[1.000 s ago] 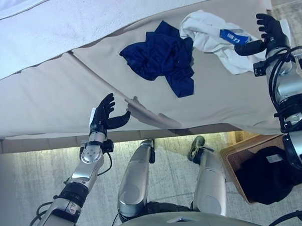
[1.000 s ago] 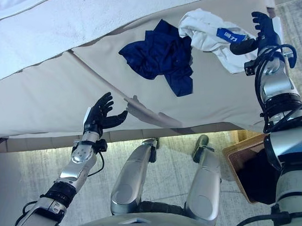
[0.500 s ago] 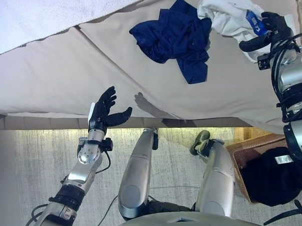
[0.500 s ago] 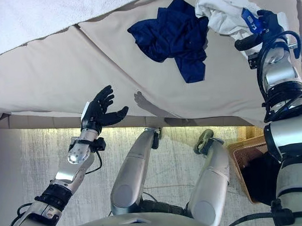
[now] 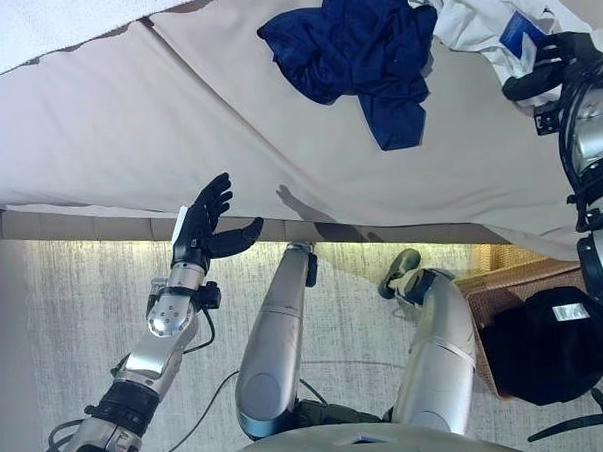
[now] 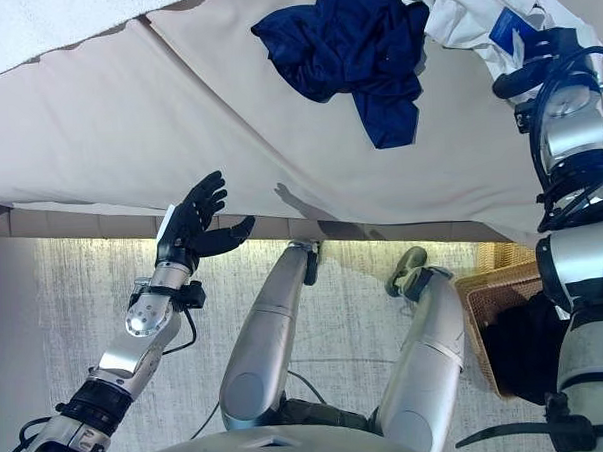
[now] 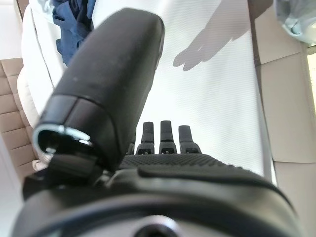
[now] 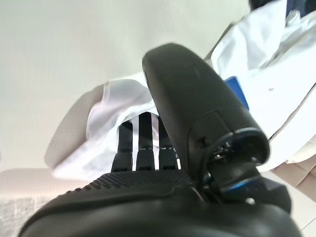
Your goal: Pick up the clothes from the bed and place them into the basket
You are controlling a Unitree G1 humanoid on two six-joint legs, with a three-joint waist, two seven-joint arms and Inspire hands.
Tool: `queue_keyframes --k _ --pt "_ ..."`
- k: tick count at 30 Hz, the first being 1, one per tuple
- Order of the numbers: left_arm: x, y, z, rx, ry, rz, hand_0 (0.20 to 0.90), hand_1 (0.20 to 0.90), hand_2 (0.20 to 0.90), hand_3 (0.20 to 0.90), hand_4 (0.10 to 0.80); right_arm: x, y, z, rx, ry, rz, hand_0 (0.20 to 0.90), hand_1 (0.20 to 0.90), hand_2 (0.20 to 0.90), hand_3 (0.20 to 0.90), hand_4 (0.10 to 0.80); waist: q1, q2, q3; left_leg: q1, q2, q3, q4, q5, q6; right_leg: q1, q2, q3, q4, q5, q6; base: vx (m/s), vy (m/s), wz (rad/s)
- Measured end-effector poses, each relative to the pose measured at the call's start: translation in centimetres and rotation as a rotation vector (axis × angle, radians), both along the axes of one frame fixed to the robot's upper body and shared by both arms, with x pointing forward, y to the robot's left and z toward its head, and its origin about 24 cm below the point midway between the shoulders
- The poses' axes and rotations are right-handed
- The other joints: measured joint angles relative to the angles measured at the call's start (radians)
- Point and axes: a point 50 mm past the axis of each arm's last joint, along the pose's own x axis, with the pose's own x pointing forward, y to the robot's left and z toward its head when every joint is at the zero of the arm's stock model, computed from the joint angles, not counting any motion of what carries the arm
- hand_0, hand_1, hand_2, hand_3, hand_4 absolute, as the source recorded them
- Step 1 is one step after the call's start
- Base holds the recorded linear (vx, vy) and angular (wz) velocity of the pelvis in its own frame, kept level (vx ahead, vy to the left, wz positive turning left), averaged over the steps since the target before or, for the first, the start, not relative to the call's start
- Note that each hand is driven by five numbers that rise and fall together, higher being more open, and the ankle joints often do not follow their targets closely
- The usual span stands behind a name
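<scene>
Your white garment [image 5: 473,18] lies at the bed's [image 5: 178,141] right edge beside the navy garment [image 5: 359,48], with your right hand [image 5: 555,60] closing on it. Close too shallow and the cloth may slip before reaching the basket [image 5: 484,288]; your left hand [image 5: 204,230] hangs spread, empty, off the bed's near edge

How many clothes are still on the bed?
2: a dark blue garment mid-bed, and a white garment beside it under the right hand. More may lie beyond view.

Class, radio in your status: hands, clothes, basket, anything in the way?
Left hand open, idle at bed edge. Right hand closing on white garment. Navy garment untouched. Basket holds dark clothing. Nothing blocking.
</scene>
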Motion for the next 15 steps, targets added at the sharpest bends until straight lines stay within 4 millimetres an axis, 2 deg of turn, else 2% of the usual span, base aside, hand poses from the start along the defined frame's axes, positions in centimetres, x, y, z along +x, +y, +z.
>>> queue_keyframes --k 6,13,15 --pt "0.1 0.0 0.1 0.002 -0.004 0.002 0.900 0.900 0.900 0.900 0.800 -0.5 -1.1 -0.9 0.020 0.033 -0.050 0.300 0.300 0.300 0.200 0.100 -0.003 -0.001 0.001 0.080 0.006 0.003 -0.016 -0.004 0.004 0.080 0.009 -0.001 -0.030 0.003 -0.004 -0.029 0.065 -0.04" --pt "0.2 0.0 0.3 0.001 -0.010 0.001 0.900 0.900 0.900 0.900 0.800 -0.7 -1.5 -0.7 0.012 0.024 -0.049 0.300 0.300 0.300 0.200 0.100 -0.013 -0.002 0.001 0.233 0.037 0.026 -0.094 -0.008 -0.001 0.227 0.036 -0.010 -0.122 0.000 0.001 0.010 0.075 -0.15" --pt "0.2 0.0 0.3 -0.009 -0.010 0.000 0.900 0.900 0.900 0.900 0.800 -1.3 -2.3 -0.1 0.004 0.006 -0.064 0.300 0.300 0.300 0.200 0.100 -0.017 -0.004 0.000 0.286 0.040 0.038 -0.129 -0.008 -0.002 0.278 0.036 -0.024 -0.156 0.001 0.002 0.031 0.072 -0.14"
